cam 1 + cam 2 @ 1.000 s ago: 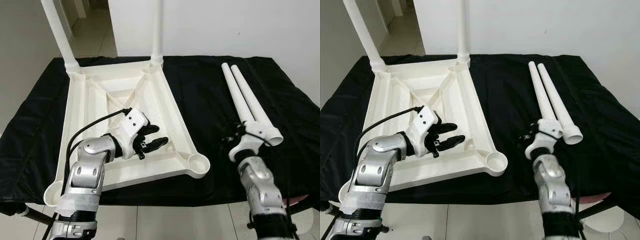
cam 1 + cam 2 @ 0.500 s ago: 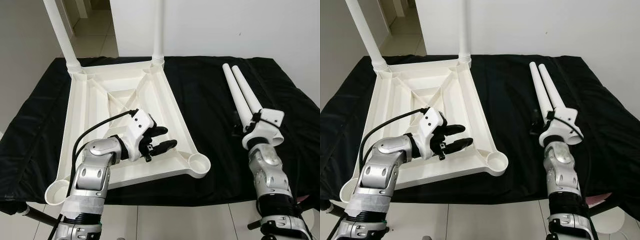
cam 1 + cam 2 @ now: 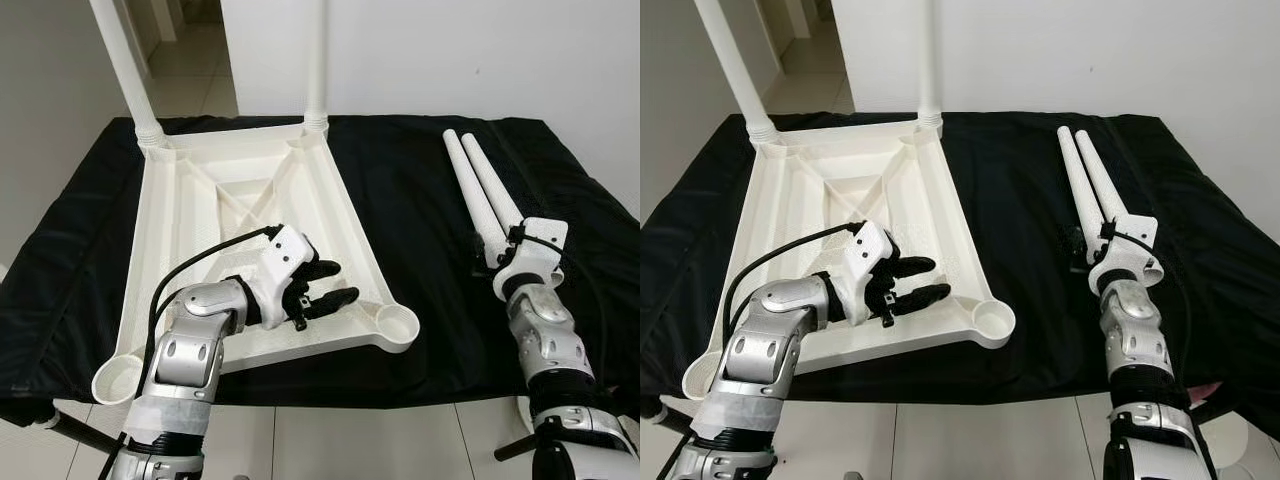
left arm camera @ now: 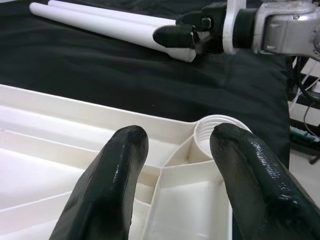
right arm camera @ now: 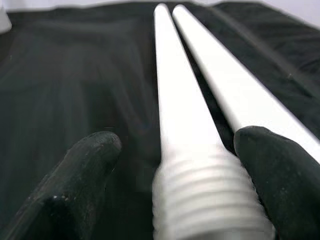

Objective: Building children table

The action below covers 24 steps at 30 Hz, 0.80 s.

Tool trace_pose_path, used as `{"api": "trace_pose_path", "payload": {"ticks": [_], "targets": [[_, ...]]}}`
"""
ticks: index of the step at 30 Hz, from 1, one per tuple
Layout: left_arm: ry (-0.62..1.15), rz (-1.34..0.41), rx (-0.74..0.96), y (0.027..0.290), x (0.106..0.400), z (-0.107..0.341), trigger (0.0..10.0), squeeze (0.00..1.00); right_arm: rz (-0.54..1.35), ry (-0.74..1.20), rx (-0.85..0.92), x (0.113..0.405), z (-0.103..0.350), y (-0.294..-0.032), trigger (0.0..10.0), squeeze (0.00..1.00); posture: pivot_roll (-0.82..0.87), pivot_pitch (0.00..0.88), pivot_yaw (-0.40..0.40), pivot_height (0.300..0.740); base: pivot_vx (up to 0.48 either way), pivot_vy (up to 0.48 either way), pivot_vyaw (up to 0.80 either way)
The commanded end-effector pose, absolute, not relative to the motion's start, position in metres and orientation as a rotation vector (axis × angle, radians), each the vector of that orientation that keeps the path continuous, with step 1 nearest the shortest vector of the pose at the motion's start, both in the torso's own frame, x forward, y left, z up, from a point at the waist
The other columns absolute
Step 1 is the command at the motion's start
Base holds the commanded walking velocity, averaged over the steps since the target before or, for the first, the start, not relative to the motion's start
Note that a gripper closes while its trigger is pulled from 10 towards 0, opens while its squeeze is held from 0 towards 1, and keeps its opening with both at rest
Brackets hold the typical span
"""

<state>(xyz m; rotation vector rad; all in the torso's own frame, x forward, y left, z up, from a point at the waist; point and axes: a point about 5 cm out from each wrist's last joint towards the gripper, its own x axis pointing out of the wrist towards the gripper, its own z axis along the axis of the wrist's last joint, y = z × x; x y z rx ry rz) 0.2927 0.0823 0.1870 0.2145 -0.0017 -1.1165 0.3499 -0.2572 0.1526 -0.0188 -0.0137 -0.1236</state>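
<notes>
The white children's table top (image 3: pixel 175 215) lies upside down on the black cloth. Two legs (image 3: pixel 317 60) stand screwed into its far corners. Its near corner sockets (image 3: pixel 397 322) are empty. My left gripper (image 3: pixel 328 284) hovers open over the underside, pointing at the near right socket (image 4: pixel 217 132). Two loose white legs (image 3: pixel 480 190) lie side by side on the right. My right gripper (image 5: pixel 179 137) is open, its fingers (image 5: pixel 75 175) on either side of the threaded end of the inner leg (image 5: pixel 182 115).
The black-covered work table (image 3: pixel 420 180) ends close to both arms at the front, with tiled floor below. A white wall stands behind. Bare cloth lies between the table top and the loose legs.
My right gripper has moved a little way forward to the threaded ends of the loose legs. My left gripper has slid towards the near right socket.
</notes>
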Motion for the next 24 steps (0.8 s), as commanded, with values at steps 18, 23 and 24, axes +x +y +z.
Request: {"api": "trace_pose_path", "payload": {"ticks": [18,23,24], "targets": [[0.009,-0.929,0.209,0.092,0.294,0.186,10.0,0.0,-0.085,0.084,-0.008,0.356,0.129,-0.256,10.0,0.0,0.06,0.123,0.012,0.74,0.0,0.0,0.0],[0.007,-0.929,0.209,0.092,0.293,0.187,10.0,0.0,-0.071,0.078,-0.001,0.357,0.13,-0.255,4.5,0.0,0.06,0.122,0.009,0.74,0.0,0.0,0.0],[0.007,-0.928,0.208,0.092,0.293,0.186,10.0,0.0,-0.067,0.073,-0.004,0.357,0.13,-0.254,1.1,0.0,0.06,0.12,0.008,0.74,0.0,0.0,0.0]]}}
